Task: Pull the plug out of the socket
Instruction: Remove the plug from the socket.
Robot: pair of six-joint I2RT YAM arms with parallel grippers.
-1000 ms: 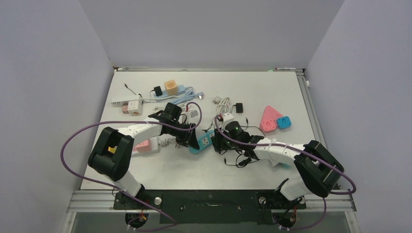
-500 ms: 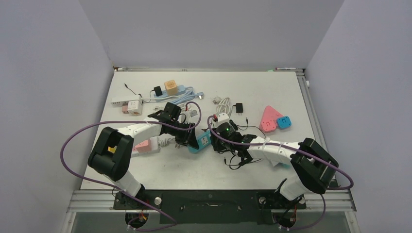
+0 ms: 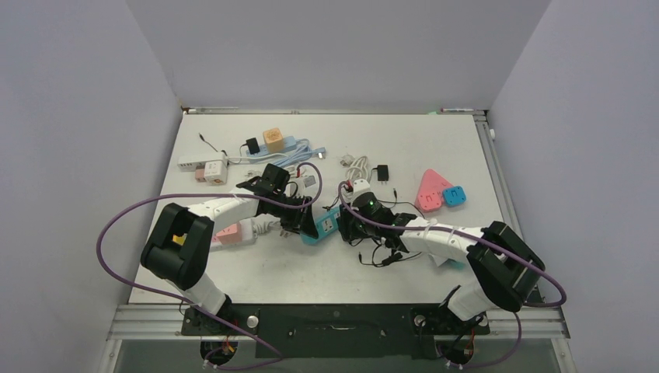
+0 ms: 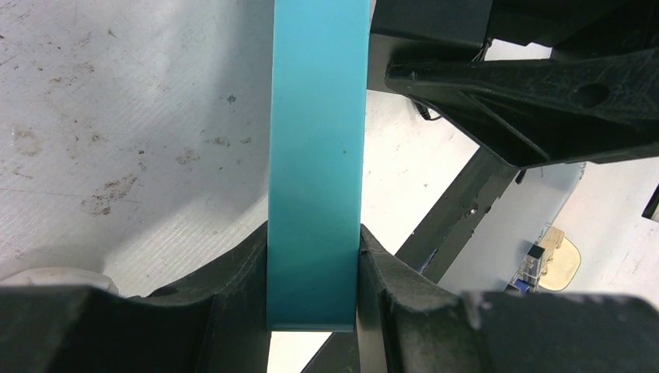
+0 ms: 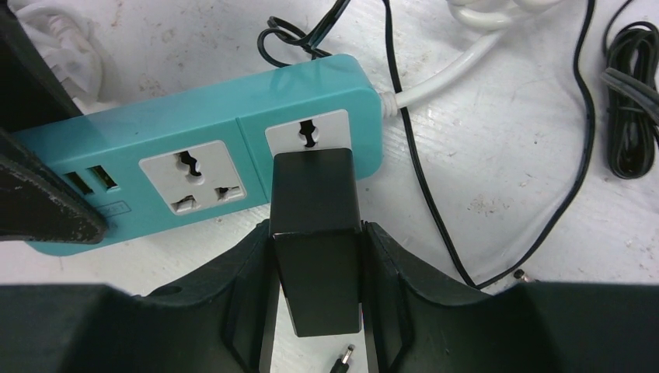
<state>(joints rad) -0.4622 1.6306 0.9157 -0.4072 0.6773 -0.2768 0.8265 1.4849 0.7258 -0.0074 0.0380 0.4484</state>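
Left jaws clamp one teal socket point(image 5: 171, 116); right jaws clamp one black plug point(image 5: 315, 233).

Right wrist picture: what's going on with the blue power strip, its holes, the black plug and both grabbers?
power strip: held at one end by the left gripper.
black plug: at the end socket, clamped by the right gripper.
middle socket: empty.
USB ports: empty.

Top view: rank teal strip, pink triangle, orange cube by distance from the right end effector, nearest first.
1. Teal strip, just left of the right end effector.
2. Pink triangle, back right.
3. Orange cube, back left.
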